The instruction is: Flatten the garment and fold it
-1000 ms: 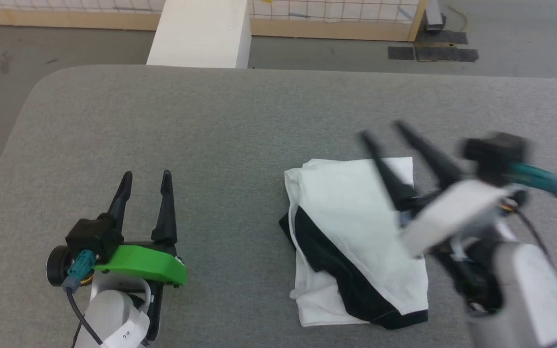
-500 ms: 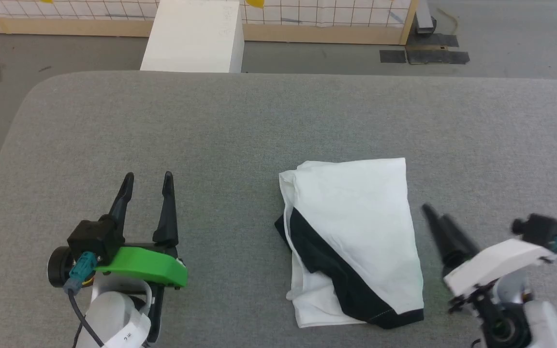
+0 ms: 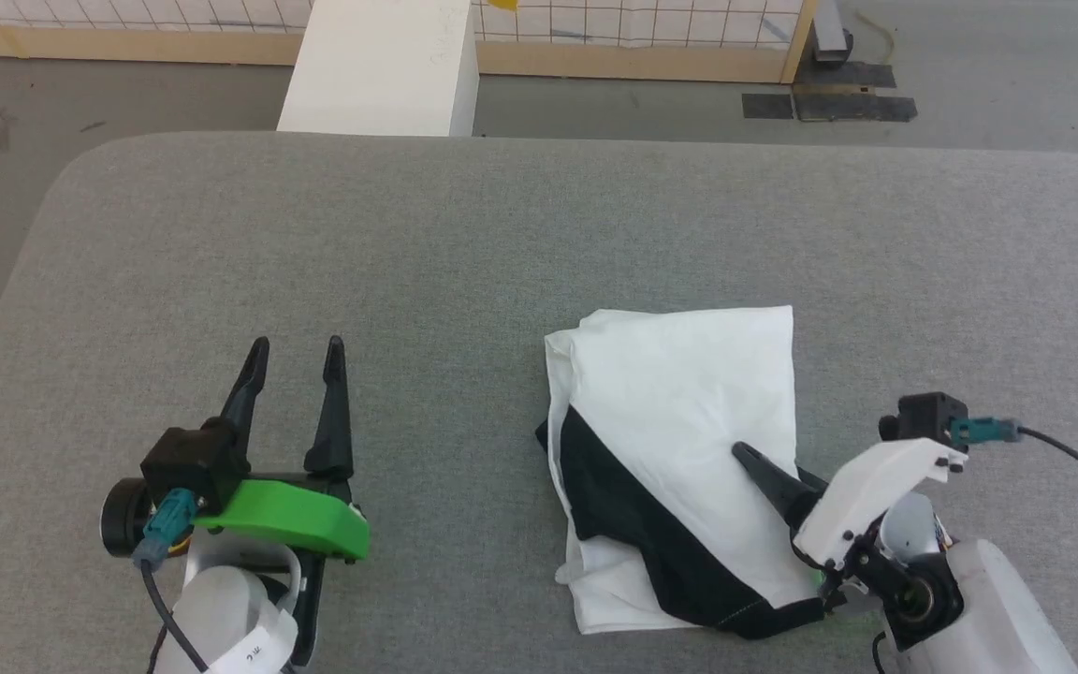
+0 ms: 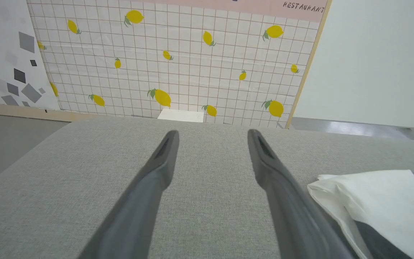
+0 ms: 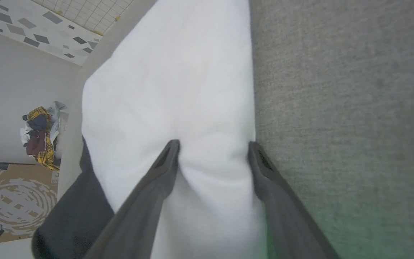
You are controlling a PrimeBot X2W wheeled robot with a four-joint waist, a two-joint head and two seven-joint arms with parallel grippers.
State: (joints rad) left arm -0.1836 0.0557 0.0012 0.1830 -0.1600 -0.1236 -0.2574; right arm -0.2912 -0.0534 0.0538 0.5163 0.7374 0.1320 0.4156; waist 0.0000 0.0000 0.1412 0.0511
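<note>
Right tool came back over the folded shirt edge, wide astride it, probably to pinch; left tool rests wide.

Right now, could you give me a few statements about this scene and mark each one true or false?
1. The garment lies folded on the grey surface. True.
2. The left jaws grip it. False: they stand open and empty, off to its left.
3. The right jaws are open at the garment's near right edge. True.
4. The garment shows only white. False: a black band crosses its near part.
</note>
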